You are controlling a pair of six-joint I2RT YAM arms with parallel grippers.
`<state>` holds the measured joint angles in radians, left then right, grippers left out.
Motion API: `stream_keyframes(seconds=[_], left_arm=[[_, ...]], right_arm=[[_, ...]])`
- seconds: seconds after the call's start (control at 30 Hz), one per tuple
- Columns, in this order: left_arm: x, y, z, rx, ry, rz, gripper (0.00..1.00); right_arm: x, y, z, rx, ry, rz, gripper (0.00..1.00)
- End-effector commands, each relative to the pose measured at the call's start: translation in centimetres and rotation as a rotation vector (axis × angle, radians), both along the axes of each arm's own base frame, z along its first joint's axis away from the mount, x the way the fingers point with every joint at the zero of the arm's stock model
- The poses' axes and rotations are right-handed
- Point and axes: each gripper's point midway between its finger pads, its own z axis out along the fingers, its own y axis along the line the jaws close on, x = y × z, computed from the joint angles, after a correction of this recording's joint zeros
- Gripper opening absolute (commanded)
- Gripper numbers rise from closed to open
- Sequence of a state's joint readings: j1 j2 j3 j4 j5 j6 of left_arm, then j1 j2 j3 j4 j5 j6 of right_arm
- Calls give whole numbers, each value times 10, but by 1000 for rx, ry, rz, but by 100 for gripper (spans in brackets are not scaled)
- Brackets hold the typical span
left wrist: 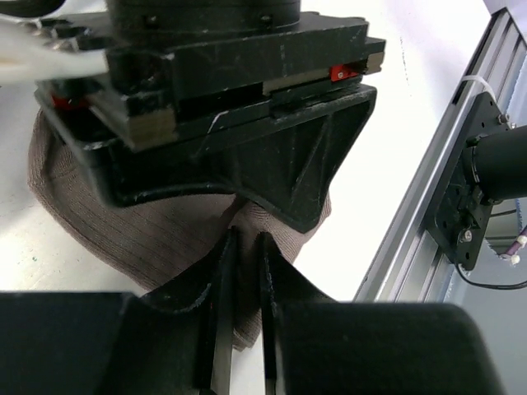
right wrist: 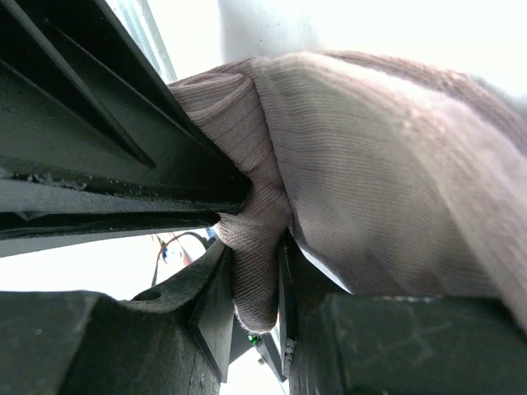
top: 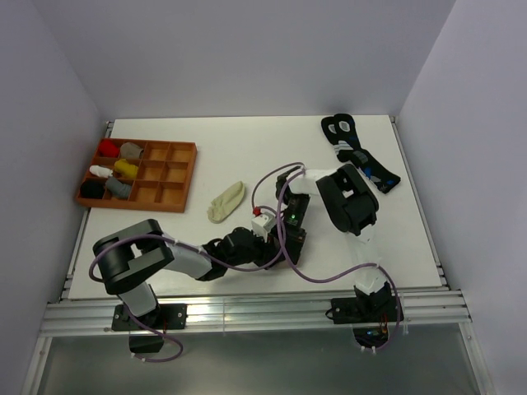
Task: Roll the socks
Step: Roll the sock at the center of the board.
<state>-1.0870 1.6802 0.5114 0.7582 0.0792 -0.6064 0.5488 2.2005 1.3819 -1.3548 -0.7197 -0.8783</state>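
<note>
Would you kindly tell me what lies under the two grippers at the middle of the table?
The taupe sock lies under them; the left gripper and right gripper each pinch a fold of it. From above the arms cover it, so its full shape cannot be seen.

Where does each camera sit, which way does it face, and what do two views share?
Top external: above and behind the bases, facing down on the table; left arm and right arm show.
Left wrist: on the left hand, facing the taupe sock it pinches; own fingers show.
Right wrist: on the right hand, pressed close to that sock; own fingers show.
Shared: both wrist views show the taupe sock.
</note>
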Motion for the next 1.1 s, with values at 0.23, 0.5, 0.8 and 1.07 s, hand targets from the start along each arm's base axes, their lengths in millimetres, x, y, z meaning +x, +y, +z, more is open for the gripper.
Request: stream_keyframes(seconds=[0.23,0.5,0.8,1.07], left_arm=[[-23,22,-44,85,129,-5,0],[-27,24,-60,119,186,9,0],[-31,30,-77,165,267,19,0],[-31,43,-87,202,388,80,0]], right_arm=[[33,7,-9,22,-242,-95,36],[42,4,13,57,-328,-158,43],[52,-14,42,123,-474,-212,44],[63,-41,56,176,-841,-161,48]])
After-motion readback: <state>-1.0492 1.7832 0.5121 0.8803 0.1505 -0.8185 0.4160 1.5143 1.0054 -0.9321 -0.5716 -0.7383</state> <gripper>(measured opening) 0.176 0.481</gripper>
